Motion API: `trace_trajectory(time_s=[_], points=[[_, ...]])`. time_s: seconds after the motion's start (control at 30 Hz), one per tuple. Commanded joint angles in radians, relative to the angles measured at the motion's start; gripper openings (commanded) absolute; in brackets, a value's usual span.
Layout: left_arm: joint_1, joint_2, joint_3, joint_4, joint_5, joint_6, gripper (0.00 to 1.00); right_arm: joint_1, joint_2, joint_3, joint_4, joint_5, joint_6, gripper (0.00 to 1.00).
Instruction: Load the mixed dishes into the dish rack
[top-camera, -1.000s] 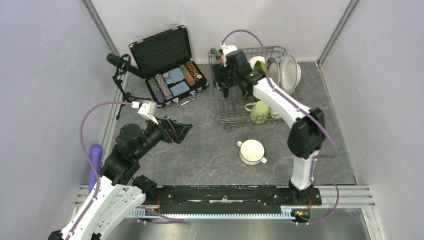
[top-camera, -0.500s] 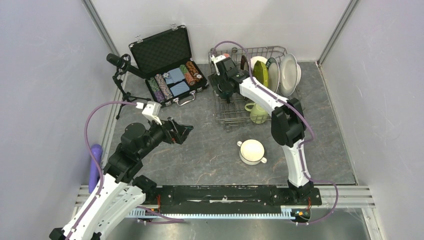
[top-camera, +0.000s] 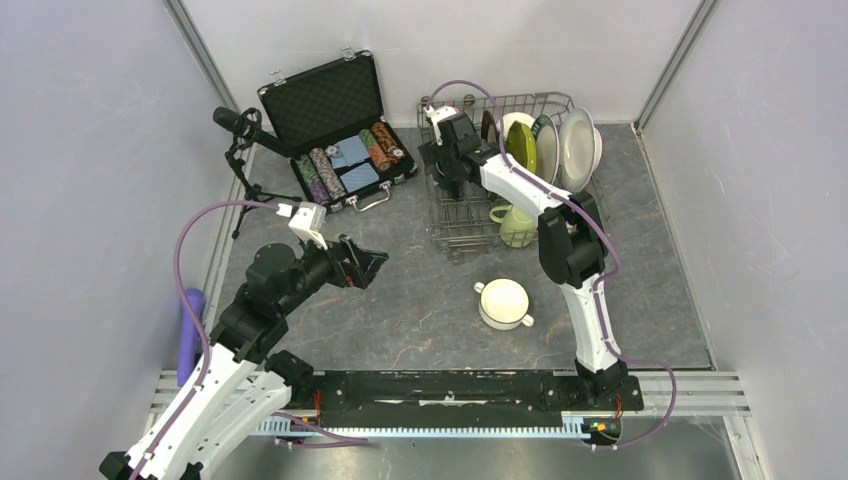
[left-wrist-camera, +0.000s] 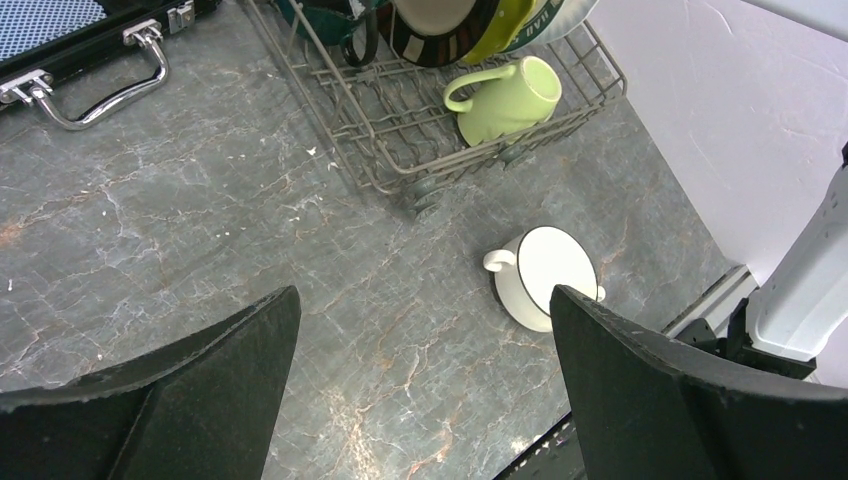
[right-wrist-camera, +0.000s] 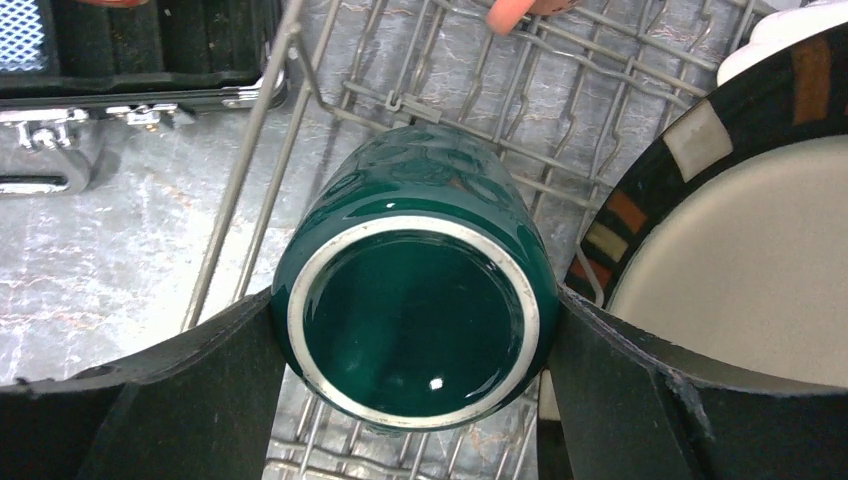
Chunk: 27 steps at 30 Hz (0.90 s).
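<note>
Right wrist view — dark-teal mug (right-wrist-camera: 415, 300), gripped in my right claw (right-wrist-camera: 412, 372), over the left side of the dish rack (right-wrist-camera: 262, 118). Step: placing. Next, I judge: lower onto the wires, then let go. Left claw (left-wrist-camera: 420, 372) — spread, empty, over the table (left-wrist-camera: 200, 230).

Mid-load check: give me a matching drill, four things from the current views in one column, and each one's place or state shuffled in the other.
Things:
1. dark-teal mug
2. light-green mug
3. white two-handled bowl
4. left gripper

Places or states:
A. on the table, outside the dish rack
B. open, holding nothing
C. lying on its side in the dish rack
D. between the fingers of the right gripper

Pairs: 1-D, 2-C, 3-A, 4-B
</note>
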Motion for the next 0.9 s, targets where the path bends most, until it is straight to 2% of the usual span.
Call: trace_trajectory(time_s=[0.0,0.17,0.27,0.3,0.33,0.4,0.47,0.5,0.73,0.87], points=[[-0.005,0.011,0.003,0.042,0.026,0.044,1.0,-0.02,0.023,0.036,0.122,-0.056,-0.008,0.0],[-0.005,0.008,-0.003,0.052,0.027,0.044,1.0,-0.021,0.028,0.031,0.13,-0.064,-0.016,0.02],[-0.004,0.011,-0.003,0.051,0.031,0.044,1.0,-0.024,0.027,0.033,0.121,-0.047,-0.024,0.13],[-0.005,0.011,-0.003,0.051,0.033,0.043,1.0,-0.024,0.024,0.034,0.116,-0.042,-0.025,0.25],[-0.005,0.012,-0.002,0.052,0.032,0.042,1.0,-0.025,0.021,0.034,0.113,-0.037,-0.025,0.32],[-0.005,0.013,-0.002,0.051,0.031,0.042,1.0,-0.026,0.014,0.031,0.111,-0.033,-0.028,0.58],[-0.005,0.012,-0.003,0.051,0.033,0.042,1.0,-0.026,0.007,0.03,0.11,-0.018,-0.024,0.75],[-0.004,0.011,-0.003,0.051,0.032,0.043,1.0,-0.025,0.003,0.029,0.108,-0.013,-0.025,0.79],[-0.004,0.011,-0.001,0.051,0.034,0.042,1.0,-0.025,-0.02,0.047,0.103,0.026,-0.03,0.98],[-0.005,0.012,-0.002,0.051,0.038,0.042,1.0,-0.028,-0.021,0.059,0.1,0.028,-0.03,0.98]])
